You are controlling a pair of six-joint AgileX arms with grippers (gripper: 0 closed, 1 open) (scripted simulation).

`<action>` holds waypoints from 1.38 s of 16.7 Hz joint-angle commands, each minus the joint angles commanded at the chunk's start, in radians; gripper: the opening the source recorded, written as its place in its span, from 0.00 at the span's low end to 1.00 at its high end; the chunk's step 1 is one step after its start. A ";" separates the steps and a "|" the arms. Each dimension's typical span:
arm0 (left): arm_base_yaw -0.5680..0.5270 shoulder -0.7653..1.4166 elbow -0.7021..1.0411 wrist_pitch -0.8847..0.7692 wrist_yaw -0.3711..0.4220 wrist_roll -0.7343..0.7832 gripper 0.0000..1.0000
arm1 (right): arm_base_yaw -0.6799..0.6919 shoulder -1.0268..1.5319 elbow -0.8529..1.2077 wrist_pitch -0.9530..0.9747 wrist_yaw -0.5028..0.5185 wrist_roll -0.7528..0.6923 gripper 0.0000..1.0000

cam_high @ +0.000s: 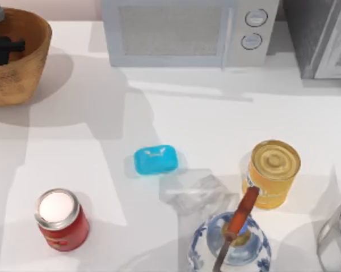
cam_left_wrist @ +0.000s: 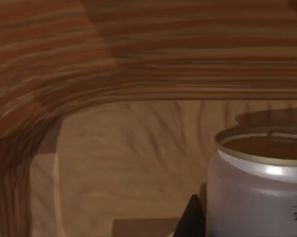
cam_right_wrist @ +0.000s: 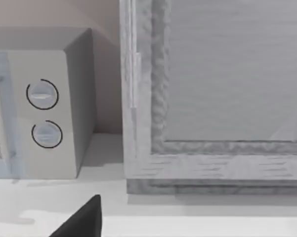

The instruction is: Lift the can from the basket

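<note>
Top view puts the left claw (cam_high: 3, 48) down inside the basket (cam_high: 31, 62), which stands at the table's (cam_high: 215, 119) far left corner; dark parts of that arm show over the basket's hollow. From the left wrist view, the can (cam_left_wrist: 259, 185) stands upright on the basket floor, its dull gold top with pull tab facing up and its pale side close before the camera, the ribbed wall curving behind it. One dark fingertip (cam_left_wrist: 192, 219) of the left claw shows just beside the can's side, but I cannot tell how wide that claw stands or whether it has hold of the can.

By my judgement the reach into the basket is done, and the can is not yet raised: it rests on the basket floor. What is left is closing on it, if that is not already done, and lifting it clear of the rim.

A dark edge of the right claw (cam_right_wrist: 84, 219) shows in its wrist view, facing the microwave (cam_high: 181, 31); I cannot tell its opening either.
</note>
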State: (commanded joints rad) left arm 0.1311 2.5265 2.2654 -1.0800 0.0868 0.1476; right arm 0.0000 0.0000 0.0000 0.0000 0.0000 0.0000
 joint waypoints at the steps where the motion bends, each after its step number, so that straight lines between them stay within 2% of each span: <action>1: 0.000 0.000 0.000 0.000 0.000 0.000 0.00 | 0.000 0.000 0.000 0.000 0.000 0.000 1.00; 5: -0.003 -0.100 -0.078 0.055 -0.004 -0.008 0.00 | 0.000 0.000 0.000 0.000 0.000 0.000 1.00; 9: -0.017 -0.362 -0.309 0.175 -0.013 -0.023 0.00 | 0.000 0.000 0.000 0.000 0.000 0.000 1.00; 13: -0.038 -0.772 -0.686 0.331 -0.025 -0.045 0.00 | 0.000 0.000 0.000 0.000 0.000 0.000 1.00; 23: -0.099 -2.010 -1.781 0.782 -0.064 -0.115 0.00 | 0.000 0.000 0.000 0.000 0.000 0.000 1.00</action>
State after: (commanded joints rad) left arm 0.0317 0.5169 0.4847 -0.2983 0.0231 0.0322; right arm 0.0000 0.0000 0.0000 0.0000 0.0000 0.0000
